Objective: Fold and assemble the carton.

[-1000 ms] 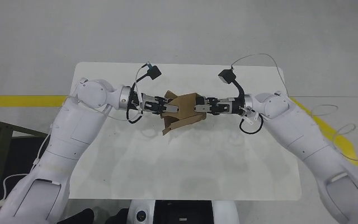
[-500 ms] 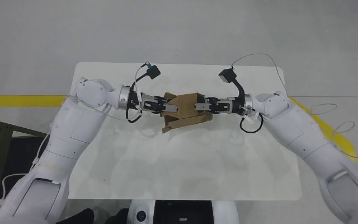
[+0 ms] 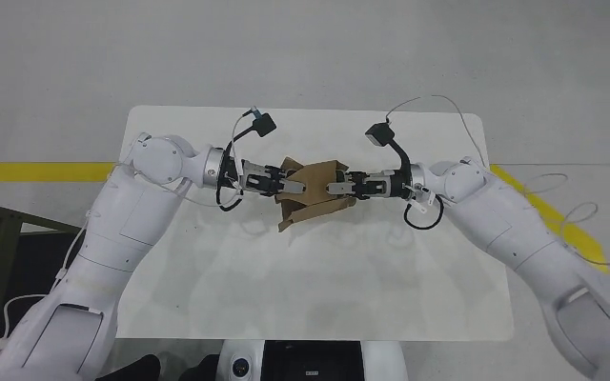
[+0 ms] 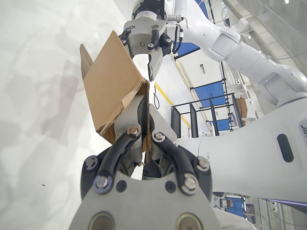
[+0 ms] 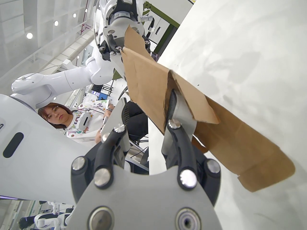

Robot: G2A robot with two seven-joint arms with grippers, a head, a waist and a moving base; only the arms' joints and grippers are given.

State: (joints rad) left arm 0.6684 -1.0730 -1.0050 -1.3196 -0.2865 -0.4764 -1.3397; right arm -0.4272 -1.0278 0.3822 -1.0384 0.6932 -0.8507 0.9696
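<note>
We see the left gripper (image 4: 144, 111) clamped tight on one edge of the carton (image 4: 110, 82), brown board fanning out ahead of it; facing it, the right gripper (image 5: 147, 104) stands spread, one finger tucked under a flap, a panel between its jaws; the carton hangs between both, over the table (image 3: 381, 276).

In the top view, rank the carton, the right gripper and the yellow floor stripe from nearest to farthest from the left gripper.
1. The carton: clamped in the left gripper itself.
2. The right gripper: just across the carton, at its opposite side.
3. The yellow floor stripe: down on the floor, far out to the side.
</note>
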